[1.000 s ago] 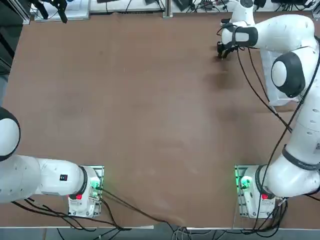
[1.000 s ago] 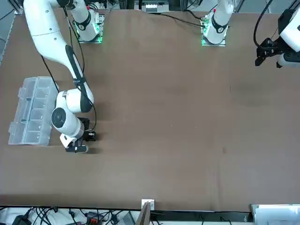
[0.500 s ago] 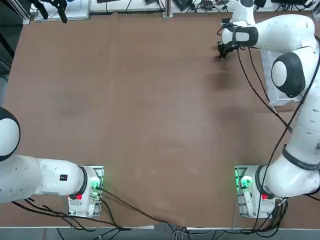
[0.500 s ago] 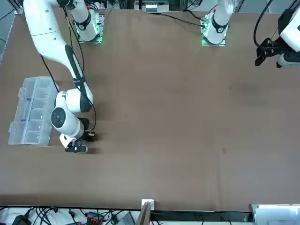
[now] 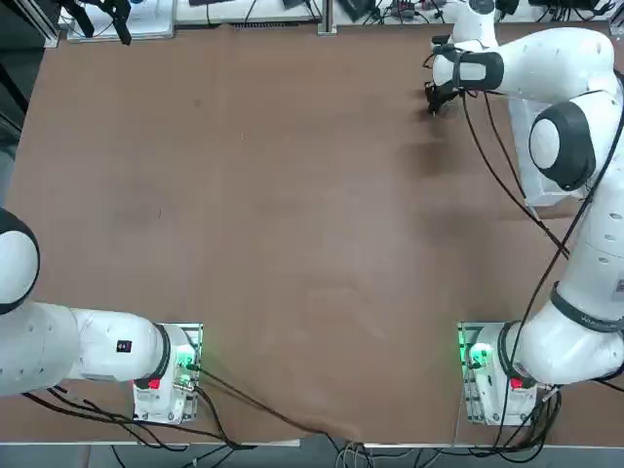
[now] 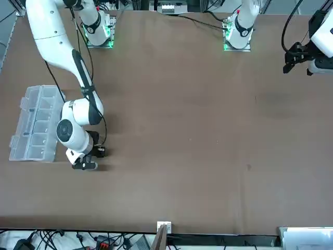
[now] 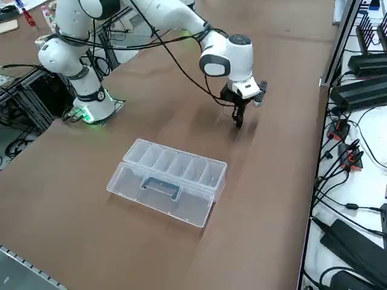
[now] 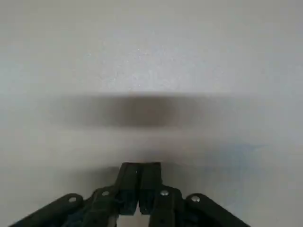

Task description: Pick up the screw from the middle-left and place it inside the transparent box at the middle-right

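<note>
My right gripper [image 5: 432, 105] is down at the table top near the far edge, a short way left of the transparent box [image 5: 525, 174]. In the right wrist view its two dark fingers [image 8: 129, 176] are pressed together, so the gripper [image 8: 138, 166] is shut, tips at the table. The screw does not show in any view, and nothing can be seen between the fingers. In the front view the gripper [image 6: 86, 165] sits just beside the box [image 6: 35, 125]. The right side view has the gripper [image 7: 238, 122] beyond the box [image 7: 169, 178], whose lid lies open in front of its row of compartments.
The right arm's wrist is close to the box. Cables [image 5: 497, 156] trail from the wrist back toward the base [image 5: 487, 375]. The table's far edge [image 5: 322, 27] is close behind the gripper, with cables and gear beyond it.
The fingers have drawn slightly closer together. The arm has stayed where it was.
</note>
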You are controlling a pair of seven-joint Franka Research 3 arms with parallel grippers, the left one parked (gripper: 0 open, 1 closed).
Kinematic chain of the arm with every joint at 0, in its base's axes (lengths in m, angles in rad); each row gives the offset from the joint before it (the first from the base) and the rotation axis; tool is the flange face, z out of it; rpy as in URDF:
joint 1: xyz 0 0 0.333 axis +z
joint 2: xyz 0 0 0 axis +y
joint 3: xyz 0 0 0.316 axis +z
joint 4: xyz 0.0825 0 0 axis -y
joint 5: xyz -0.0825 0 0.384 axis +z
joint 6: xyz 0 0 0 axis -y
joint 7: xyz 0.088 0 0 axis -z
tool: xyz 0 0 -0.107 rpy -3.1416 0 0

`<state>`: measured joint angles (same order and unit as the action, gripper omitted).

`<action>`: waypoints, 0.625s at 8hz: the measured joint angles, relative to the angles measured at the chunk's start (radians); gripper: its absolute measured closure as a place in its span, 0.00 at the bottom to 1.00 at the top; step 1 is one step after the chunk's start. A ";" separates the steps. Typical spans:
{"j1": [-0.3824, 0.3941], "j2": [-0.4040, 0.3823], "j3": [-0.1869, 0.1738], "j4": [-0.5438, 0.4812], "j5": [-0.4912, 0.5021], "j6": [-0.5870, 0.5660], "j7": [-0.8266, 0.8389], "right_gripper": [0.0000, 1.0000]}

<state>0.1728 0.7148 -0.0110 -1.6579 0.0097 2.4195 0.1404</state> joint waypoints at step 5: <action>-0.065 -0.124 -0.008 0.028 0.000 -0.130 -0.050 0.96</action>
<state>0.1077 0.5913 -0.0194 -1.6302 0.0096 2.2899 0.0902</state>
